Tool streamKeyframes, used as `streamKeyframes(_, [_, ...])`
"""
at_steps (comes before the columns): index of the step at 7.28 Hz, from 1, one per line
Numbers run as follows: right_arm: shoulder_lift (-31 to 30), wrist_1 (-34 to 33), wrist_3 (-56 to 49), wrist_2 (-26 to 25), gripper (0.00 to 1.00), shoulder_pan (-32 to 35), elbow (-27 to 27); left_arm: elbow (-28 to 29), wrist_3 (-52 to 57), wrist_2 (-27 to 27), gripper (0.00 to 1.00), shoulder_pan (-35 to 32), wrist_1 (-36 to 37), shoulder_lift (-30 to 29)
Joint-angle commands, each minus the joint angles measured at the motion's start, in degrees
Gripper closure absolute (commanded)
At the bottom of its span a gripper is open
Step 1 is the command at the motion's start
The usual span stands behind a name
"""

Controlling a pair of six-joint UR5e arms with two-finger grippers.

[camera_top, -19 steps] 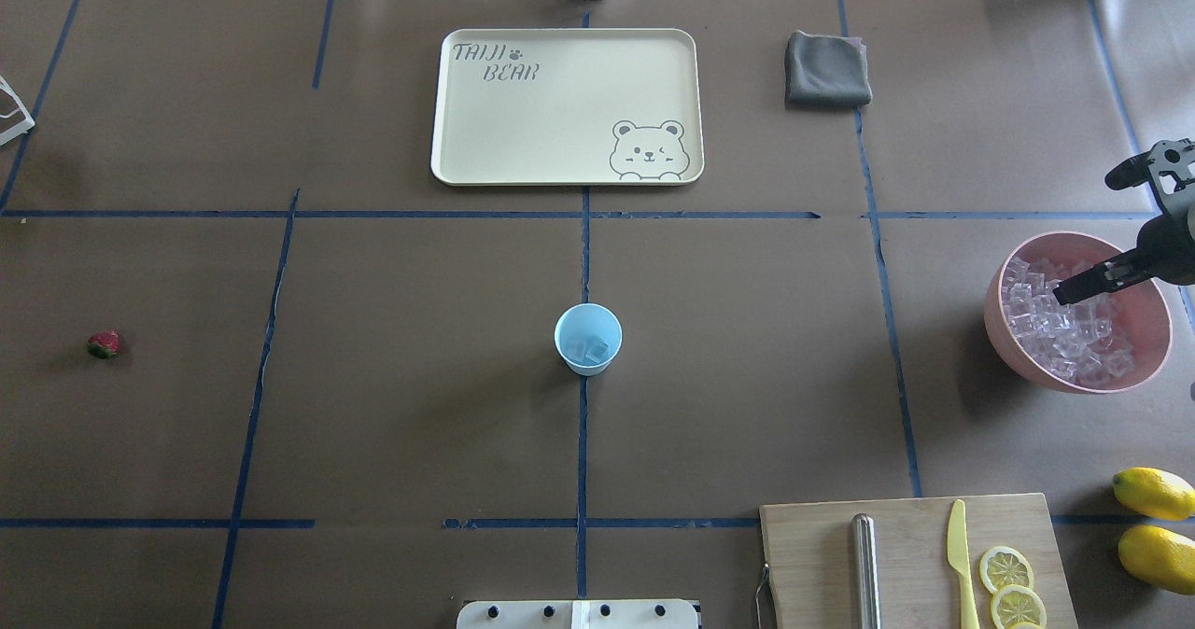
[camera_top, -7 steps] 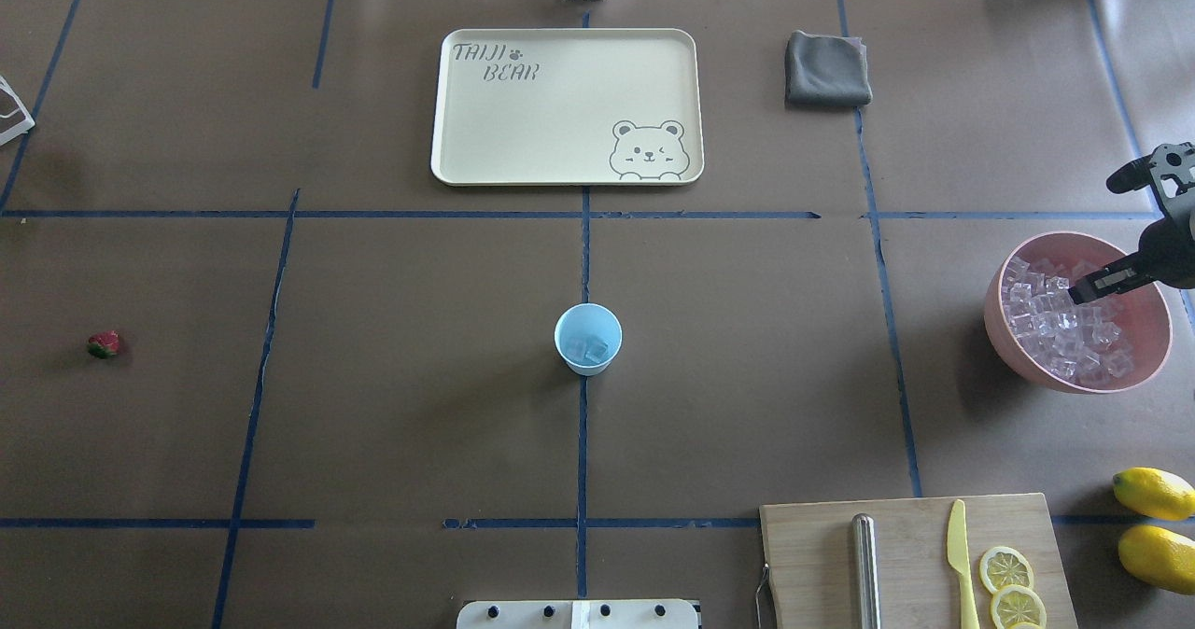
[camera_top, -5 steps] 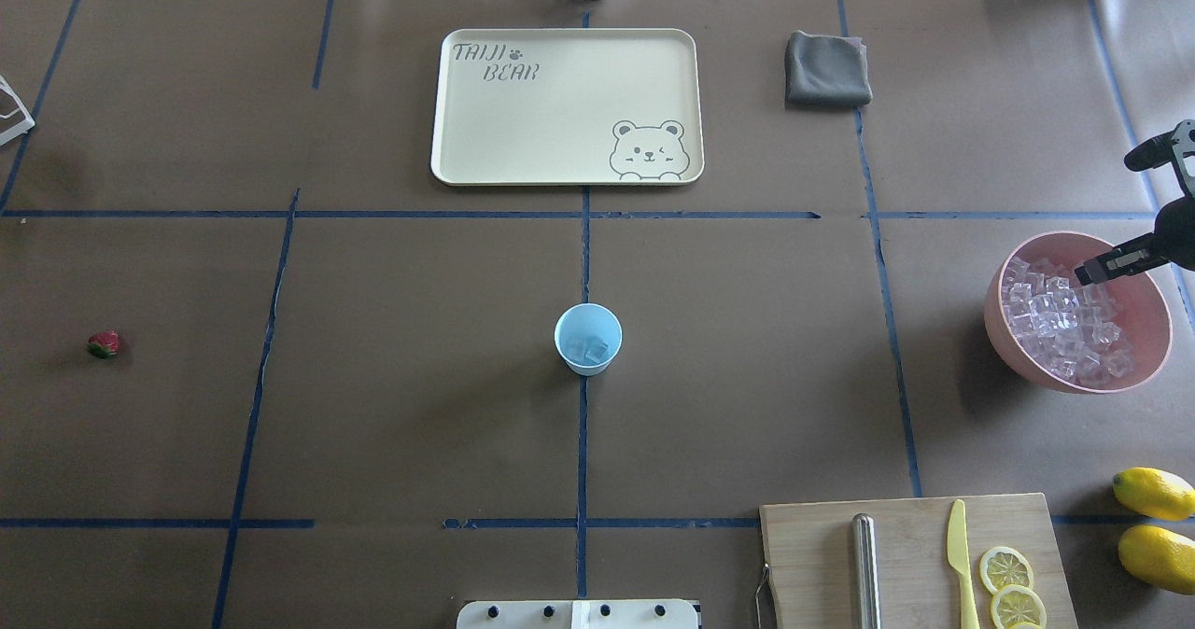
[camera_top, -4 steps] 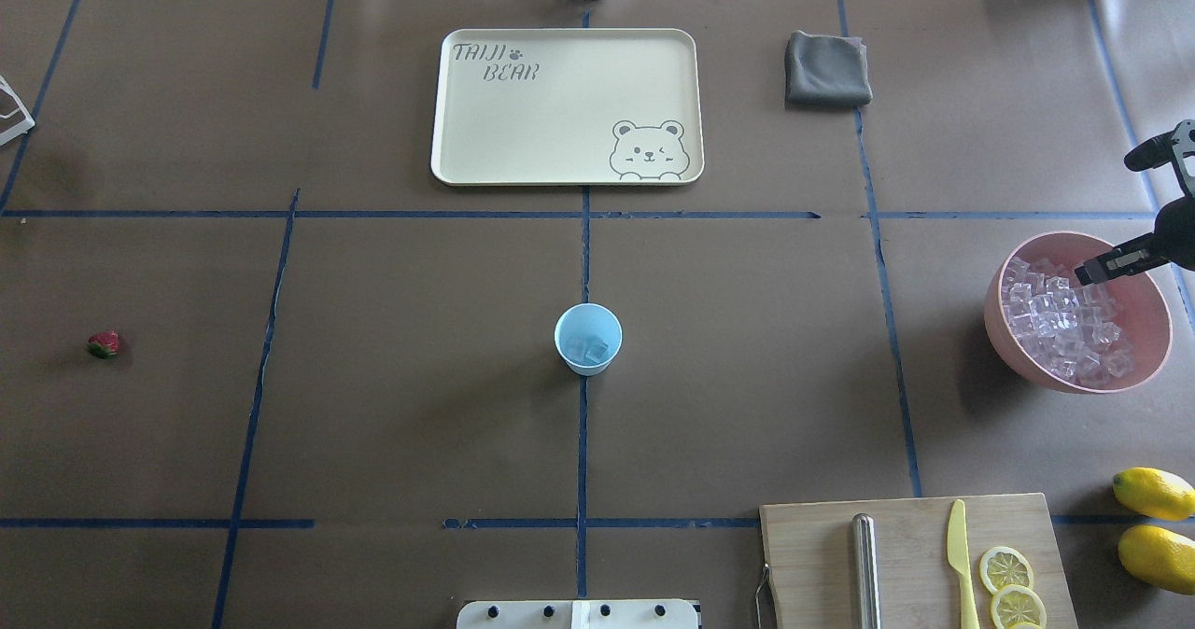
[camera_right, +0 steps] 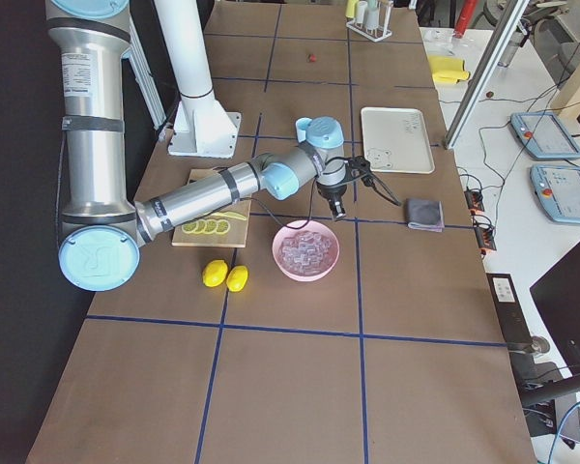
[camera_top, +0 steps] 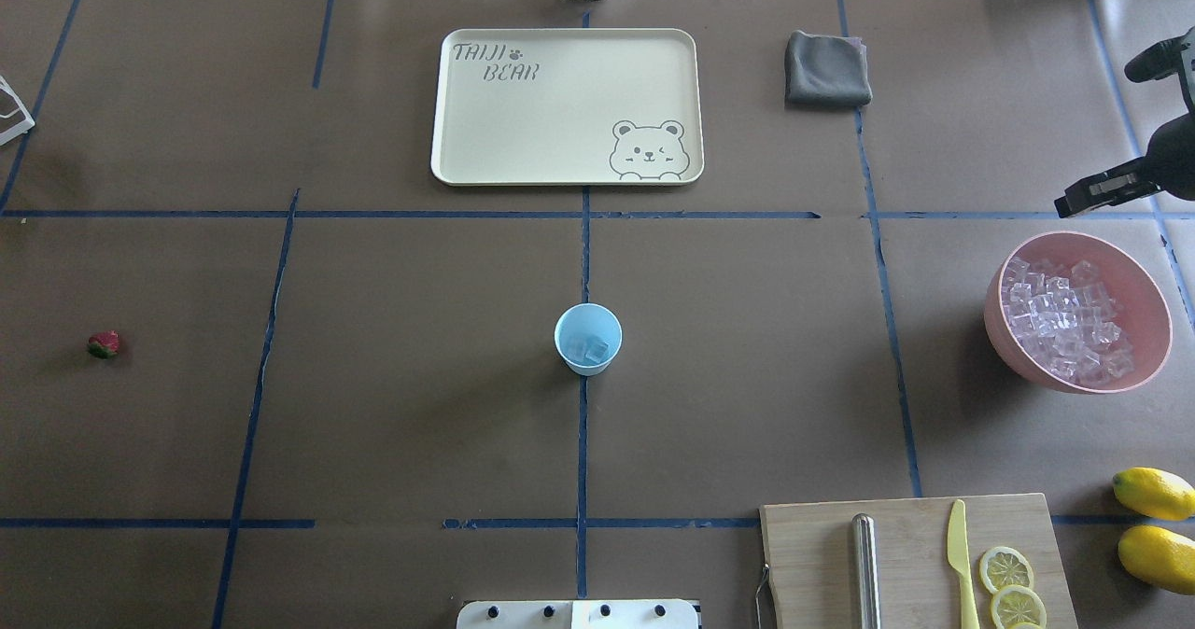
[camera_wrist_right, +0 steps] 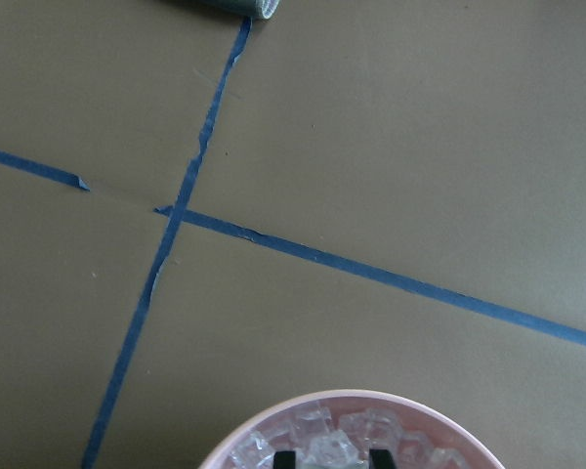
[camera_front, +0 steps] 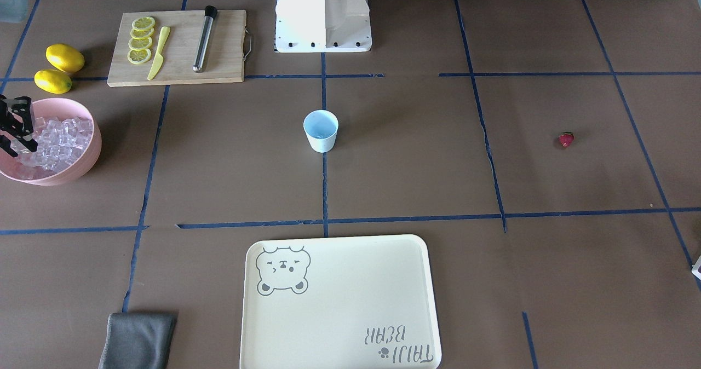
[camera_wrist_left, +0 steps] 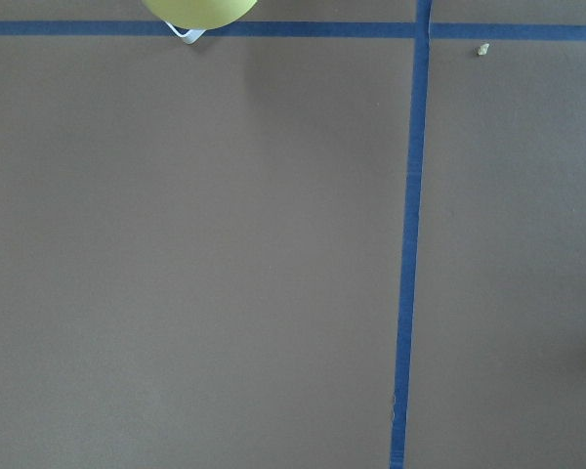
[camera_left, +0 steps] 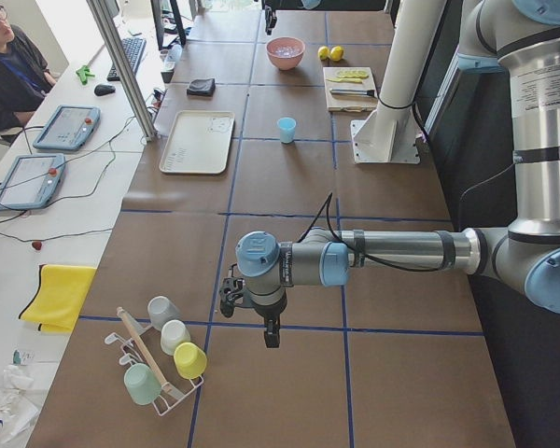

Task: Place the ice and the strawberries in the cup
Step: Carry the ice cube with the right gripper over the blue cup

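The right end effector (camera_wrist_right: 330, 456) hangs above the pink bowl (camera_top: 997, 326), fingers narrowed on what looks like one cube of ice (camera_wrist_right: 327, 446); the left end effector is empty, though whether open or closed I cannot tell. Carry the cube level to the cup (camera_top: 588, 338), mid-counter with some ice already in it, and release low over its mouth, as a slick cube may bounce out; the strawberry (camera_top: 104, 343) lies far to the left
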Motion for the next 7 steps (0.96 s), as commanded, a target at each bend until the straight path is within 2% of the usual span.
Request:
streamKeyframes(1, [9.4,-5.0,10.3,-0.5,1.0,-7.1,-0.2,0.0,0.0,0.0,0.0,0.0,0.1,0.0])
streamKeyframes(2, [16.0,-9.4,15.6,-3.5,1.0,-11.0,-0.2,0.0,0.0,0.0,0.0,0.0,0.2,0.0])
streamKeyframes(3, [22.2,-13.1,24.2,-9.1,1.0,-17.4,-0.2,0.0,0.0,0.0,0.0,0.0,0.2,0.0])
streamKeyframes(7, [33.1,-15.2,38.7,-22.5,1.0,-33.8,-2.7,-0.1,0.0,0.0,0.0,0.1,-0.2,0.0])
